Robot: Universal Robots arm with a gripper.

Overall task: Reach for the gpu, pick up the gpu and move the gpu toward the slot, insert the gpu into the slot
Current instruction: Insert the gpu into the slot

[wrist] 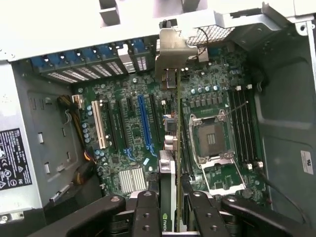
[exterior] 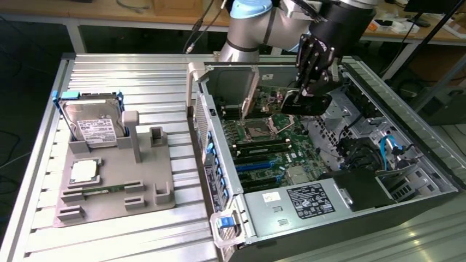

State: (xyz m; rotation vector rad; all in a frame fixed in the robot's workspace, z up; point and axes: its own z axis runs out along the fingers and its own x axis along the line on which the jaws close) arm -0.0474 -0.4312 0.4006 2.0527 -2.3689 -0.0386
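Over the motherboard (wrist: 123,148), your claw (wrist: 171,200) pinches the gpu (wrist: 168,170) edge-on; a slight tilt could jam it against neighbouring components

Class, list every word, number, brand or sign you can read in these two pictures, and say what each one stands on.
Nothing reads with certainty.
hard drive, white label: print too small.
black label inside the computer case: white print blurred.
gpu edge: green logo, lettering too small.
white sticker on the case wall: unreadable.
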